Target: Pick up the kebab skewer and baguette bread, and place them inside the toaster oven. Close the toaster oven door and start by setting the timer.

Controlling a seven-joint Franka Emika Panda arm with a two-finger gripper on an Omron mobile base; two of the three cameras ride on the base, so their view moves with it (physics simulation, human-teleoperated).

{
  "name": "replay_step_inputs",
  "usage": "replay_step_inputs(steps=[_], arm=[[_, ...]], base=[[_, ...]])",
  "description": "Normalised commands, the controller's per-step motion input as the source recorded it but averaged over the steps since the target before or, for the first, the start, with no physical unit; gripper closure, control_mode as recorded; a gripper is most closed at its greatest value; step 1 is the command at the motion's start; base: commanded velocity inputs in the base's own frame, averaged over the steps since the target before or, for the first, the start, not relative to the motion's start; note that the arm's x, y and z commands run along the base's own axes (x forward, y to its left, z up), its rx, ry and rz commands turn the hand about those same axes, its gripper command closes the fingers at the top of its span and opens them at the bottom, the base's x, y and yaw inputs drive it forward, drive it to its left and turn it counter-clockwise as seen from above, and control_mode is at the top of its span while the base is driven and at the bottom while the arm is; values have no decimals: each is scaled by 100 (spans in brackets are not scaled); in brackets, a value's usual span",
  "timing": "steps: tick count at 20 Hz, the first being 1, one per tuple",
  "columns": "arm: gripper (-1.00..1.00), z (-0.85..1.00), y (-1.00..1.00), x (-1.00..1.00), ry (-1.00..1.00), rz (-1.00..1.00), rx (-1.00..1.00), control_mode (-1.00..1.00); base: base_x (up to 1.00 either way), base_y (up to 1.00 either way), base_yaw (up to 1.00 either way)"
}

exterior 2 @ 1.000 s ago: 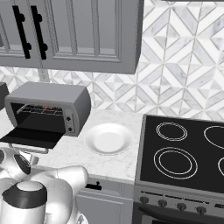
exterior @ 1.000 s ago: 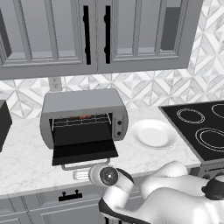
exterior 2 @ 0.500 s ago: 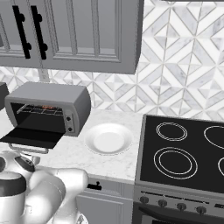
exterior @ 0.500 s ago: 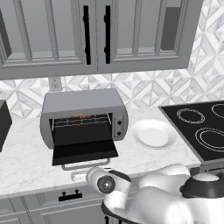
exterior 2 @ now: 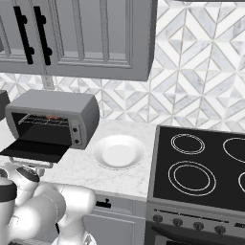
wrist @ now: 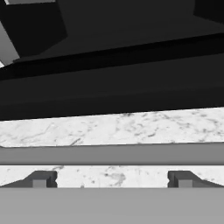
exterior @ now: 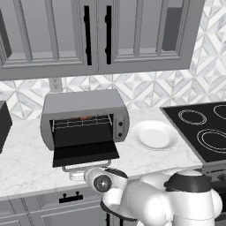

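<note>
Moved: arm swung lower, under toaster oven door (exterior: 84, 153).
Gripper (wrist: 112, 179): released, just below door's handle (wrist: 112, 154).
Skewer (exterior: 85, 118): sat on oven rack.

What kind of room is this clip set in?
A home kitchen, rendered: a marble counter holds a toaster oven with its door open beside a white plate, next to a black cooktop, under grey wall cabinets.
</note>
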Motion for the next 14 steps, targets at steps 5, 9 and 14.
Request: replay_step_inputs(steps=[5,9,14], arm=[[-100,-32,5,5,0,0,0,-100],[-100,-38,0,1,0,0,0,-100],[-100,-25,0,13,0,0,0,-100]], base=[[0,0,0],[0,0,0],[0,0,0]])
